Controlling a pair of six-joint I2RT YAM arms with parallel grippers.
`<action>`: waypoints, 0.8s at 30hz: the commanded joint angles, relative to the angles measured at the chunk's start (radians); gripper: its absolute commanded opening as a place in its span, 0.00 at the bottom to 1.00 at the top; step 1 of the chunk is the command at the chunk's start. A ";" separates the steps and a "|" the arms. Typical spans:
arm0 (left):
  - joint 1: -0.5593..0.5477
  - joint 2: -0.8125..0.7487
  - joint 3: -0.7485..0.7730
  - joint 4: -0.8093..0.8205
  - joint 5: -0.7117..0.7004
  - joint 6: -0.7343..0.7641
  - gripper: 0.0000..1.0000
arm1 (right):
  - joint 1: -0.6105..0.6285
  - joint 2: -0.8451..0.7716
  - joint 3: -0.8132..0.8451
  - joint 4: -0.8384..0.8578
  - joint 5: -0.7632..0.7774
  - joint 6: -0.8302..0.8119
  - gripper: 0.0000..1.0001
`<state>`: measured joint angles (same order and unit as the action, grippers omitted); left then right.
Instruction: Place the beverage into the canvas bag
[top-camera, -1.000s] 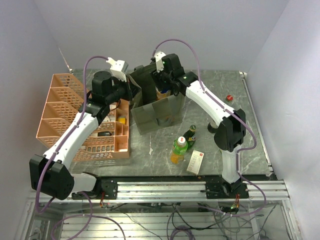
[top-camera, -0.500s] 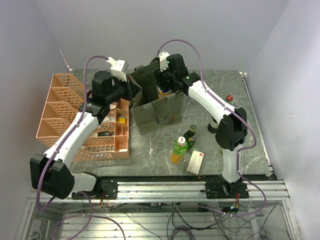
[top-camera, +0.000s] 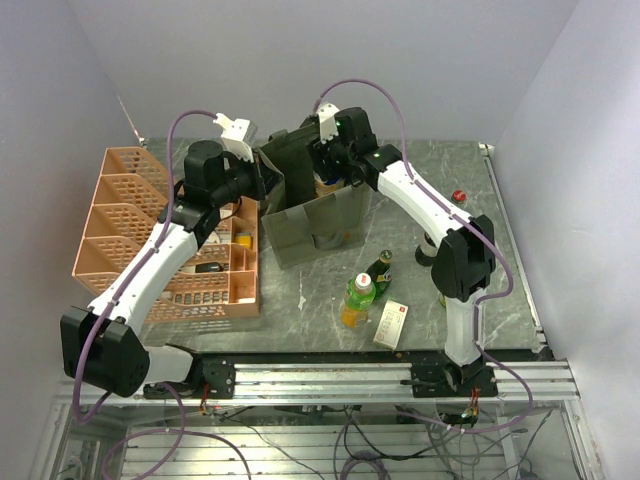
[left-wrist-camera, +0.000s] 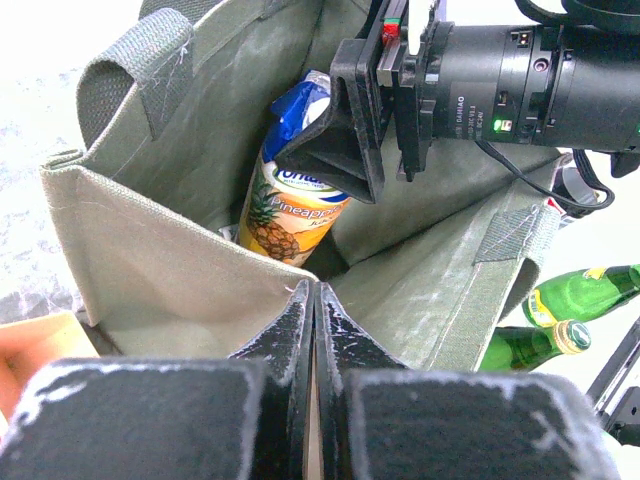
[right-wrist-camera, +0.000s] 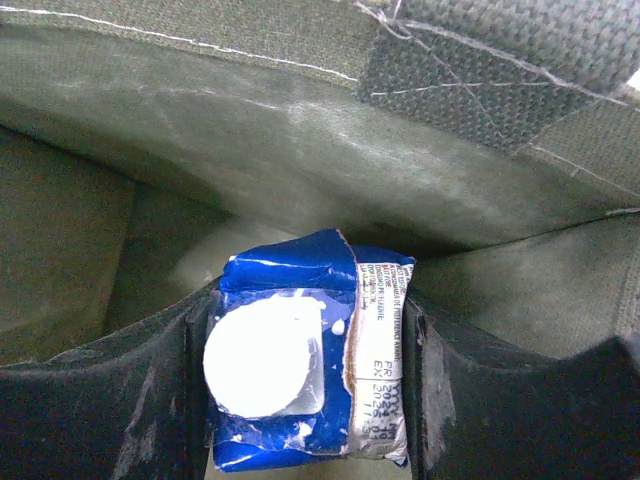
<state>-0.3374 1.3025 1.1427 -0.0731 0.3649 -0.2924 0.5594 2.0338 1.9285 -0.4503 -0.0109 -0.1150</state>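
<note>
The olive-green canvas bag (top-camera: 312, 215) stands open at the table's middle back. My left gripper (top-camera: 262, 185) is shut on the bag's left rim (left-wrist-camera: 180, 270), with its jaws (left-wrist-camera: 315, 300) pressed together on the fabric edge. My right gripper (top-camera: 325, 178) reaches down into the bag and is shut on the beverage, a pineapple juice carton (left-wrist-camera: 290, 200) with a blue top. The right wrist view shows the carton's top and white cap (right-wrist-camera: 300, 385) held between both fingers (right-wrist-camera: 150, 400), with the bag's inner wall (right-wrist-camera: 300, 130) behind. The carton stands upright inside the bag; its base is hidden.
A salmon-pink lattice crate (top-camera: 130, 215) stands left of the bag. Two green glass bottles (top-camera: 380, 268), a white-and-red-capped bottle of yellow drink (top-camera: 358, 295) and a small white box (top-camera: 391, 322) lie in front of the bag. A small red object (top-camera: 459, 196) lies at the right.
My right wrist has shifted a little to the right over the bag mouth with the carton in its grip. The left arm and the bag have stayed put.
</note>
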 joint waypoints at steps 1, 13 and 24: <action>0.009 -0.004 0.000 0.027 0.012 -0.016 0.07 | -0.015 -0.063 0.005 0.095 0.013 -0.038 0.63; 0.008 0.032 0.037 0.008 0.021 -0.032 0.07 | -0.013 -0.079 0.032 0.052 -0.033 -0.054 0.79; 0.008 0.040 0.039 0.020 0.027 -0.046 0.07 | 0.008 -0.145 0.096 0.010 -0.071 -0.066 0.85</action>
<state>-0.3370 1.3319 1.1664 -0.0711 0.3725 -0.3264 0.5606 1.9766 1.9808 -0.4381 -0.0742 -0.1631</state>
